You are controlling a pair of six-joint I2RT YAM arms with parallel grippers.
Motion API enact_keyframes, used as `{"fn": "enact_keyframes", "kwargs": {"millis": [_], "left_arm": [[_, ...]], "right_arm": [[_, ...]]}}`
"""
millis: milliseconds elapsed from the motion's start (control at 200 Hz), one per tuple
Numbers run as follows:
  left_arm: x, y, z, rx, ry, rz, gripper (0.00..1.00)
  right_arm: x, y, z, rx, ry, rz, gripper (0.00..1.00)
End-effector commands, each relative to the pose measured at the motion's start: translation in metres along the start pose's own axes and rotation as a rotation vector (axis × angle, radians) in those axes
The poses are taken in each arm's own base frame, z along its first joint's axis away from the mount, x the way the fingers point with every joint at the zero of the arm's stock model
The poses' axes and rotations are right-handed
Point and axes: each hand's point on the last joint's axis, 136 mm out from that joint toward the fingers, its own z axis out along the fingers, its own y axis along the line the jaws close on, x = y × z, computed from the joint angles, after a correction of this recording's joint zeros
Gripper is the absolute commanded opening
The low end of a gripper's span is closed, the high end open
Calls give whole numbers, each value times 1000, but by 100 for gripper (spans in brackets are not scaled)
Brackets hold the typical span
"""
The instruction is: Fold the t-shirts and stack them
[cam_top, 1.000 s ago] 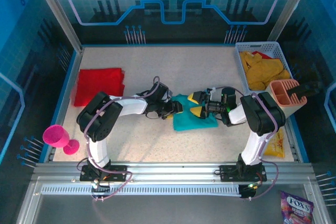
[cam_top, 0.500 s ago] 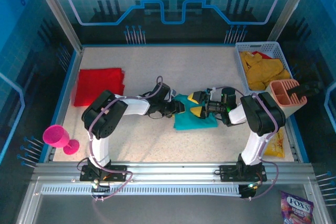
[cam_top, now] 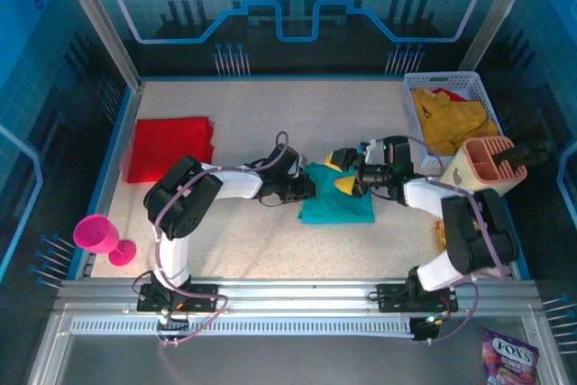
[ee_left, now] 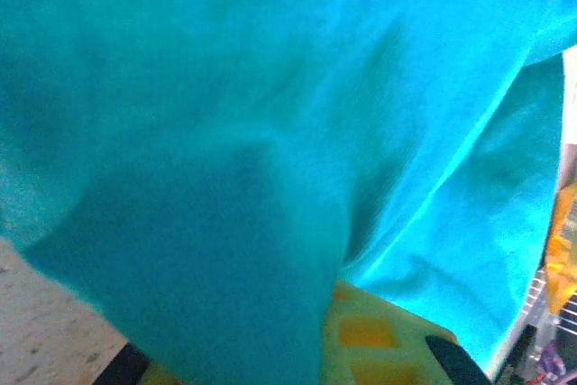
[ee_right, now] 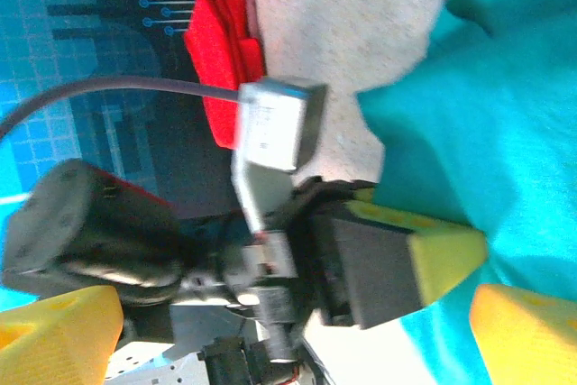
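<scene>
The right gripper (cam_top: 341, 172) is released: I read its two yellow fingertips well apart above the upper left corner of the teal t-shirt (cam_top: 341, 207). The left gripper (cam_top: 305, 187) meets that shirt's left edge. In its wrist view teal cloth drapes over one yellow finger pad (ee_left: 370, 340), and it is clenched.

The teal t-shirt lies as a compact rectangle at the middle of the bench (cam_top: 270, 114). The red t-shirt (cam_top: 169, 146) lies folded flat near the bench's far left side, well apart from the teal one. The mustard-yellow t-shirts (cam_top: 451, 123) are heaped in a white basket (cam_top: 442, 77) at the far right corner.

A peach slotted holder (cam_top: 491, 158) stands just in front of the basket. A pink goblet (cam_top: 99, 233) is at the near left edge. Off the bench at the near right, a purple packet (cam_top: 509, 353) reads "FOX'S".
</scene>
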Motion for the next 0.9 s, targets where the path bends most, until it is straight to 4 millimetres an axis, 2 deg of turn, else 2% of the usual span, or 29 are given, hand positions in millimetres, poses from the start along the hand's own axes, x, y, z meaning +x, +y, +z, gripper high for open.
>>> {"fn": "enact_keyframes", "kwargs": {"millis": [0, 130, 345, 705, 896], "left_arm": [[0, 20, -17, -131, 1, 33, 0], [-8, 21, -40, -181, -21, 73, 0], [-19, 26, -91, -247, -8, 117, 0], [-57, 37, -203, -484, -42, 219, 0], [-78, 52, -266, -657, -62, 286, 0]], "right_arm": [[9, 1, -25, 158, 8, -63, 100], [7, 18, -44, 211, -19, -125, 100], [6, 18, -58, 241, -51, -138, 100], [15, 20, -57, 200, -38, -149, 100], [21, 19, -58, 193, -22, -140, 100]]}}
